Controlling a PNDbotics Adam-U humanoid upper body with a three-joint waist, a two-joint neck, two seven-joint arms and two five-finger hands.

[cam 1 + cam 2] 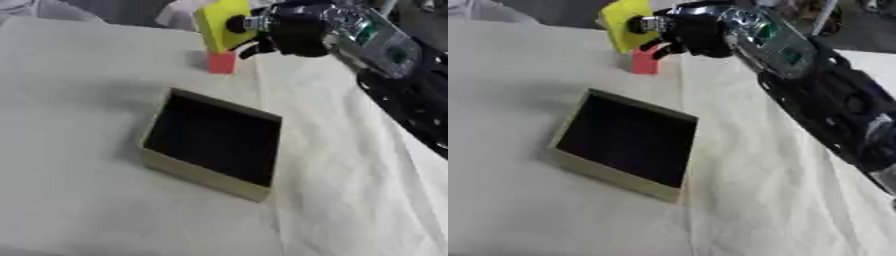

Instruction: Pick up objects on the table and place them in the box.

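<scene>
My right hand reaches in from the upper right and is shut on a chunky yellow block, held tilted above the far part of the table. Just below the yellow block a small red cube rests on the white cloth. The open cardboard box, dark inside and empty as far as I can see, sits in the middle of the table, nearer than the cube. My left hand shows in neither view.
The white cloth covers the whole table, with folds along the right side. My right forearm crosses the upper right. Dark floor and clutter lie beyond the table's far edge.
</scene>
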